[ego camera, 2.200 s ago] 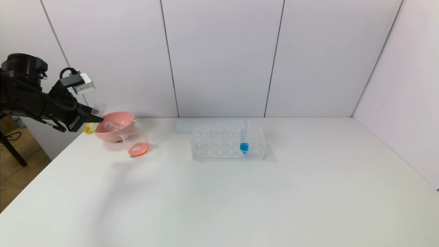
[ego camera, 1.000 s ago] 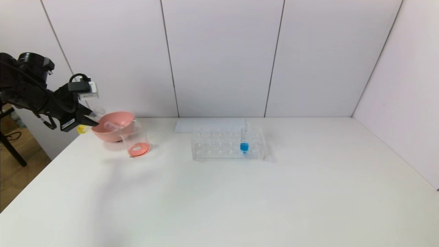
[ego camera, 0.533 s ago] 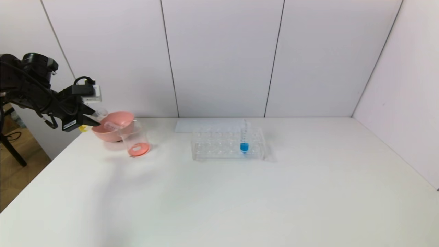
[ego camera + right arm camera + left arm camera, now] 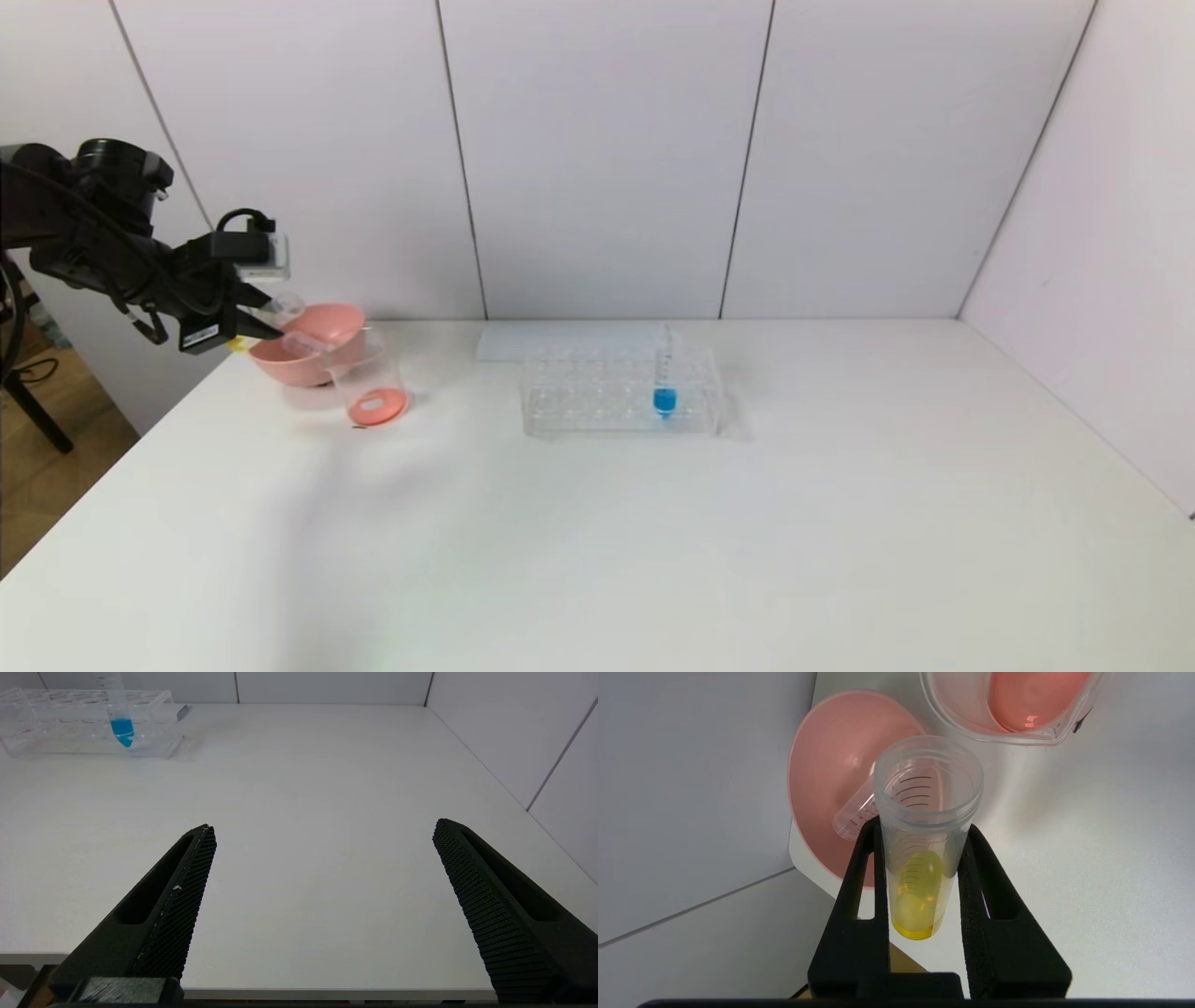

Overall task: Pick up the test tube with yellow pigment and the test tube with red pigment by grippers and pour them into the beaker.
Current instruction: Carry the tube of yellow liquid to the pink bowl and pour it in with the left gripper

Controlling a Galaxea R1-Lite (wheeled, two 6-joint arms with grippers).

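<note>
Here the left gripper (image 4: pixel 920 835) clamps the yellow tube (image 4: pixel 922 858) at the table's far left — seemingly just over the pink bowl (image 4: pixel 313 359); the right gripper (image 4: pixel 322 835) gapes wide.

Your inventory, colours and patterns only:
- Slim clear plastic test tube with yellow pigment (image 4: pixel 927 830): black graduation lines on wall, yellow liquid at rounded bottom.
- Small clear beaker (image 4: pixel 1008 707): red-orange liquid inside.
- Round pink plastic bowl (image 4: pixel 831 765): plain pink; clear empty tube (image 4: pixel 854 812) in it.
- Black left gripper (image 4: pixel 924 835): matte.
- Black right gripper (image 4: pixel 322 835): cross-hatched pads.
- Clear boxy tube rack (image 4: pixel 621 390): blue-liquid tube (image 4: pixel 665 373).
- White table (image 4: pixel 653 541).
</note>
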